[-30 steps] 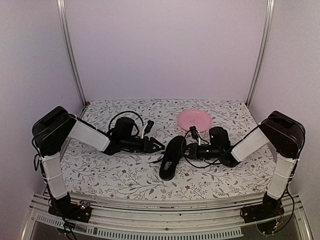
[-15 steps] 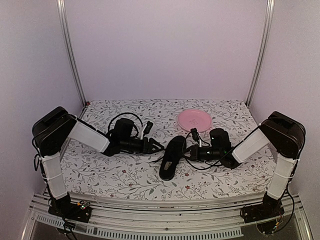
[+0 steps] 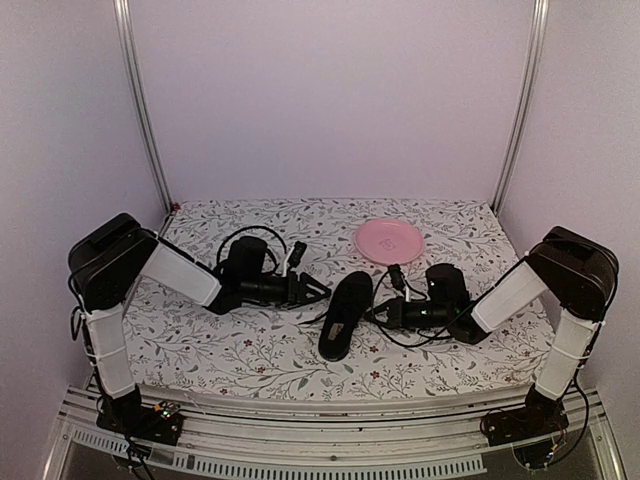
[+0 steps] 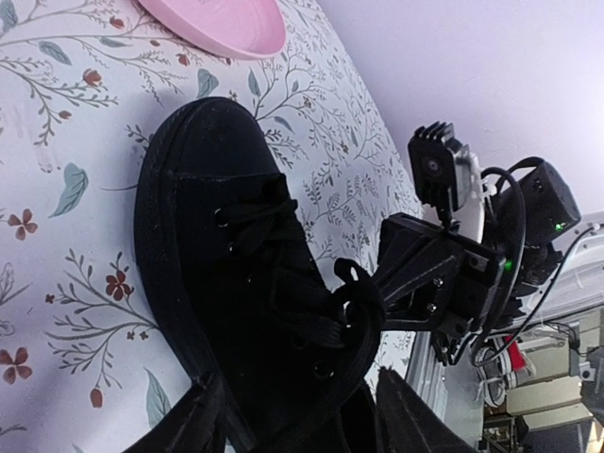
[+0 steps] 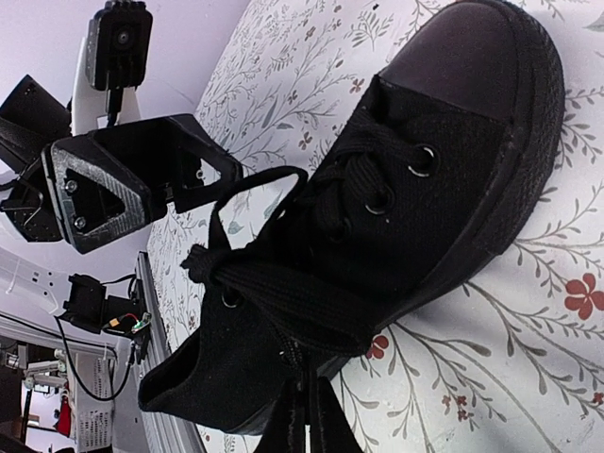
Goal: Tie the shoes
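Note:
One black shoe lies between the arms, toe toward the back. In the left wrist view the shoe fills the middle, with a small lace knot at its top eyelets. My left gripper is at the shoe's left side, open, and a lace strand runs down between its fingers. My right gripper sits at the shoe's right side. In the right wrist view the right gripper is shut, pinching a lace strand that leads back to the shoe.
A pink plate sits behind the shoe toward the right, and its rim shows in the left wrist view as the plate. The floral tablecloth covers the table. Metal rails run along the near edge.
The right gripper has closed and drawn back to the right and nearer, away from the shoe. The left gripper has barely shifted.

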Robot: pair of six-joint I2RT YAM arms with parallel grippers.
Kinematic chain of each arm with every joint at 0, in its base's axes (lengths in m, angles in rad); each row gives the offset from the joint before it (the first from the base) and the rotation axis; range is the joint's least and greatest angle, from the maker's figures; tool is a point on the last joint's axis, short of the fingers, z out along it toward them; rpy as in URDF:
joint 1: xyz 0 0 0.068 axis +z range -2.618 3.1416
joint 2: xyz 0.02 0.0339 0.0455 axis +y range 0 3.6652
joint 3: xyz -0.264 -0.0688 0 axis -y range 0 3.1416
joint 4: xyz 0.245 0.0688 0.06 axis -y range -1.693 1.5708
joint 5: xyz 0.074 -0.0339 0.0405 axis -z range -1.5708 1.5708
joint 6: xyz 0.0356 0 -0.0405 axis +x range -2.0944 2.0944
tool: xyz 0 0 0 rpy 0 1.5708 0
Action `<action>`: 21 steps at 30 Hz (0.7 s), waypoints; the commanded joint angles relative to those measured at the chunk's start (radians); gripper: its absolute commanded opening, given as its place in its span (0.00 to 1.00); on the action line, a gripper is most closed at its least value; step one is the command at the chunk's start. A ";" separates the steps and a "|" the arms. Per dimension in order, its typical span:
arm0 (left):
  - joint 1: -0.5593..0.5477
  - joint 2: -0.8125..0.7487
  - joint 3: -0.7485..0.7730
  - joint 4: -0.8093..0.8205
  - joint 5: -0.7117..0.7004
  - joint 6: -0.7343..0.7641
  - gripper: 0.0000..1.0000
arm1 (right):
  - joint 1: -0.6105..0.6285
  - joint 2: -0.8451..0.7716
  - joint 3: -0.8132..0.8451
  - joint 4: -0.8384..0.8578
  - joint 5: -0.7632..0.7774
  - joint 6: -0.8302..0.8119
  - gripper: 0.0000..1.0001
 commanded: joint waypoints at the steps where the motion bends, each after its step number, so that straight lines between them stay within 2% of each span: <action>1: -0.005 0.072 0.048 0.046 0.041 -0.037 0.53 | -0.005 -0.033 -0.028 0.010 0.009 0.010 0.03; 15: -0.021 0.164 0.146 0.123 0.099 -0.116 0.52 | -0.005 -0.024 -0.037 0.011 -0.001 0.014 0.03; 21: -0.031 0.193 0.177 0.123 0.118 -0.128 0.46 | -0.005 -0.021 -0.039 0.010 0.000 0.016 0.03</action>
